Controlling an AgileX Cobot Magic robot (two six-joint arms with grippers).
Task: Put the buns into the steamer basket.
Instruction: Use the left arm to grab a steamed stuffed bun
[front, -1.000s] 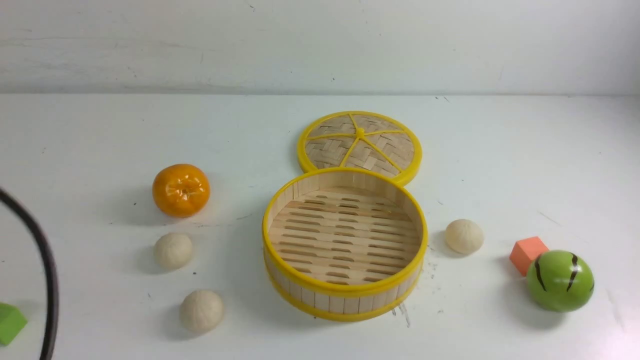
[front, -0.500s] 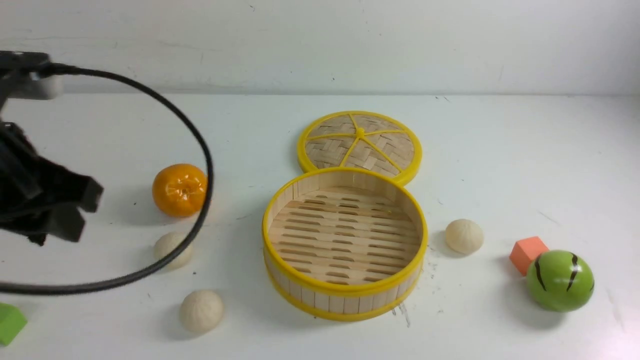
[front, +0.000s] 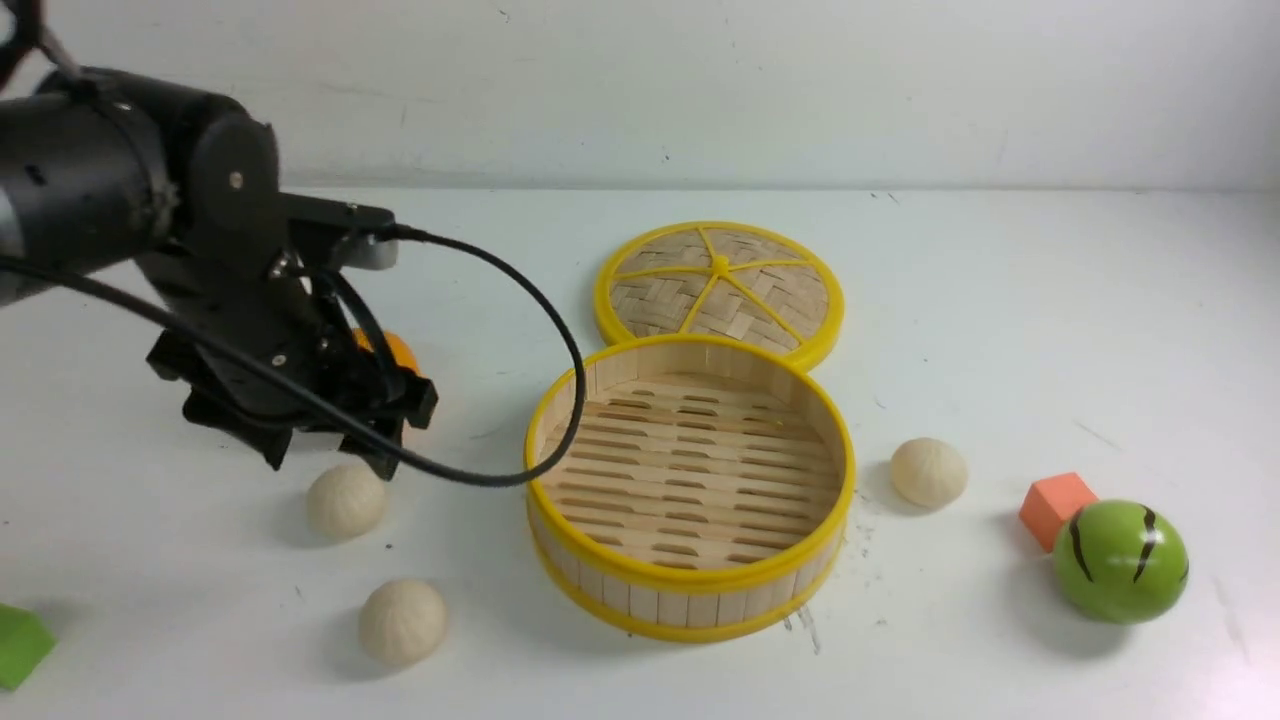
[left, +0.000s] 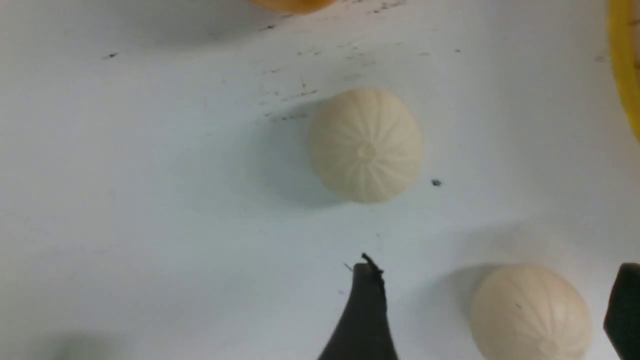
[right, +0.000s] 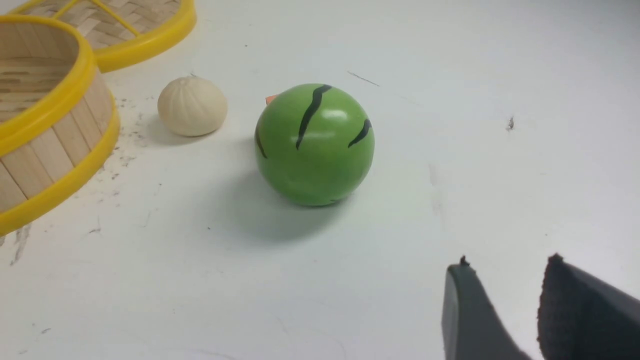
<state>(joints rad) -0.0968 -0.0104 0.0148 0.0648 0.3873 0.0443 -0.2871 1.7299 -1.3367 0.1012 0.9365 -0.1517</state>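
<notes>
Three cream pleated buns lie on the white table: one left of the basket (front: 346, 500), one nearer the front (front: 403, 622), one right of the basket (front: 929, 472). The steamer basket (front: 690, 582) stands in the middle, with nothing in it. My left gripper (front: 330, 455) hangs open and empty above the two left buns. In the left wrist view it (left: 496, 265) is open, with the nearer bun (left: 530, 312) showing below between its fingers and the other bun (left: 366, 145) beyond. My right gripper (right: 509, 260) is empty, jaws slightly apart, low over bare table short of the right bun (right: 192, 106).
The woven lid (front: 720, 285) lies flat behind the basket. An orange mandarin (front: 397, 350) is mostly hidden behind my left gripper. A striped green ball (front: 1120, 562) and an orange-red cube (front: 1057, 505) sit at the right. A green block (front: 18, 645) is at the front left edge.
My left arm has swung in from the left and now hangs over the two left buns, covering most of the mandarin. No object has moved.
</notes>
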